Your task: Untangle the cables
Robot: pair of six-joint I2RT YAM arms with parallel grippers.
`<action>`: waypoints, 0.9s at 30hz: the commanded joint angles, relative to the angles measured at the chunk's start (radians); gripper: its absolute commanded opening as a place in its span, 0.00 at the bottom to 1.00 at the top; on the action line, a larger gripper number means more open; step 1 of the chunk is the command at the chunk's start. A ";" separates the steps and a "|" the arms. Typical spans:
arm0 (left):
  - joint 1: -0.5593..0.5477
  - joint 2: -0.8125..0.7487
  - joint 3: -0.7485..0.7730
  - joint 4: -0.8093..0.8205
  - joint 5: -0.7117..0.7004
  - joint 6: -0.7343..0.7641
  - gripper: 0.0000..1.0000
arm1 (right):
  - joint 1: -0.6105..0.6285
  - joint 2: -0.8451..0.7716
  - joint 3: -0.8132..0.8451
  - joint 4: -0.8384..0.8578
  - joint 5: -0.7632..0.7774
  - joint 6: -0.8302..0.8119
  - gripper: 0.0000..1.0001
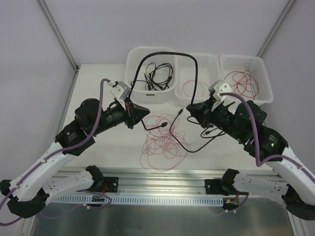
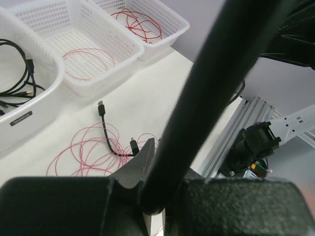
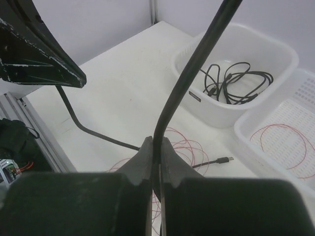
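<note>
Top external: black cable (image 1: pixel 162 55) arches left-to-right, pinched by left hand (image 1: pixel 146 112) and right hand (image 1: pixel 189 108)

Long black cable (image 1: pixel 196 78) arched aloft, red wires (image 1: pixel 162 142) coiled below

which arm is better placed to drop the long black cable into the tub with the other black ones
Left, probably. Both pincers are shut on the black cable, but the left pincer sits just in front of that tub, while the right pincer faces the middle basket holding red wire.
</note>
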 commanded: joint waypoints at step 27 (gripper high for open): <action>-0.008 0.018 -0.192 0.437 0.135 -0.133 0.69 | 0.004 0.242 -0.112 0.212 -0.459 0.115 0.01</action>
